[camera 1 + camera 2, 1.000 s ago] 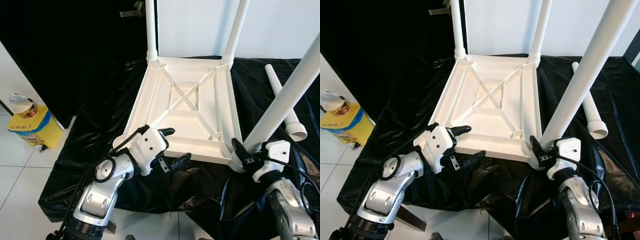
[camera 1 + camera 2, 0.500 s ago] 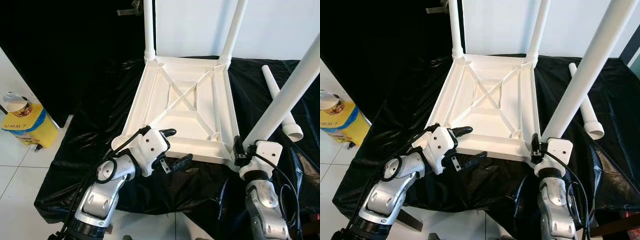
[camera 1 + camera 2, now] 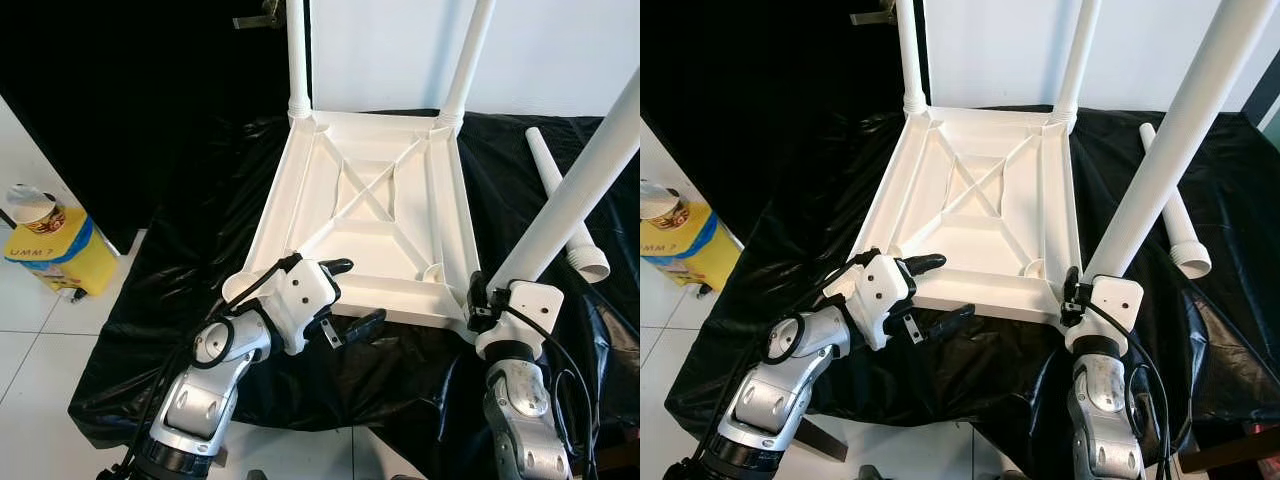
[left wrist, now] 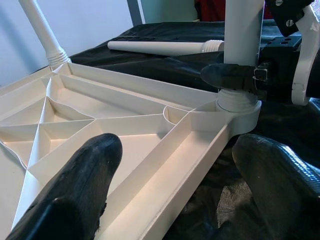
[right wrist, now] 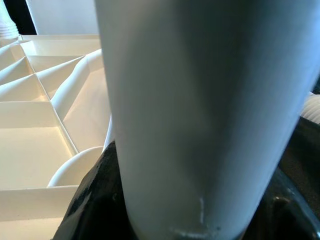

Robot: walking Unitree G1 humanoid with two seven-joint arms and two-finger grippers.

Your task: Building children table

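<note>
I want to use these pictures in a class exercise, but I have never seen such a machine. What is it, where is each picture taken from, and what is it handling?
It is a humanoid robot with two silver arms, each ending in a two-fingered black tool. Two pictures come from cameras in its head, looking down; the other two come from cameras on its wrists.

A white table top lies upside down on a black sheet, three legs already standing up from its corners. A spare leg lies on the sheet to the right.

The right tool is closed around the base of the near right leg, at its corner socket. The left tool is open, straddling the top's near edge. A yellow container stands on the floor.
</note>
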